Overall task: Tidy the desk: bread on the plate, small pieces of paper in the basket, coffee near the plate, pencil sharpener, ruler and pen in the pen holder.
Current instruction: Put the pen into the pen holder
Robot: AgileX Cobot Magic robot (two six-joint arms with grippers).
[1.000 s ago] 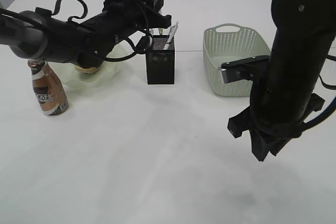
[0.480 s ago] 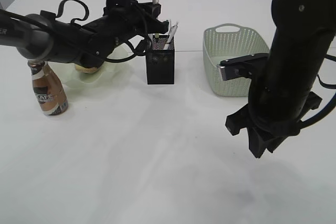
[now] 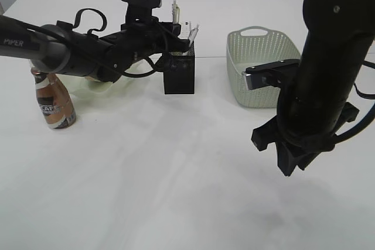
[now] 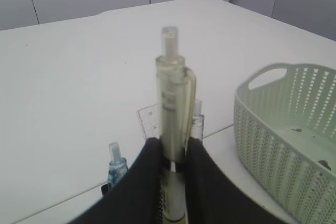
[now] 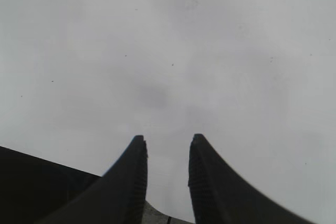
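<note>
On the white worktop (image 3: 176,162) the left claw (image 3: 176,27) holds a clear pen (image 3: 174,11) upright over the black pen holder (image 3: 179,71). The coffee (image 3: 53,102) stands beside what seems the plate (image 3: 96,89); the basket (image 3: 261,65) sits right.

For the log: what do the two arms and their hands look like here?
Both arms are matte black with rounded housings. The left arm carries white "PIPER" lettering, looping black cables and a grey-topped wrist camera. Each hand, left hand and right hand, has two straight, tapering black fingers.
</note>
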